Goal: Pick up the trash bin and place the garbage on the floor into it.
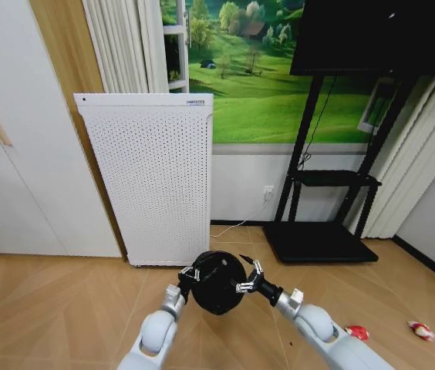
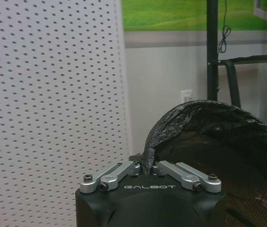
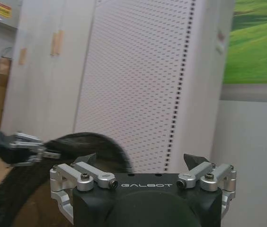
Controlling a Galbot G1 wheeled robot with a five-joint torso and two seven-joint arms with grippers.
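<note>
Black trash bin (image 1: 216,282) pinched in left gripper (image 1: 187,275)

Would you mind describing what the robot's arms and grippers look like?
Both arms have smooth, rounded silver-grey shells with darker wrist sections. The left gripper and right gripper each have a black housing lettered GALBOT in white, silver metal linkages with dark bolts, and small black fingertips. No loose cables show.
</note>
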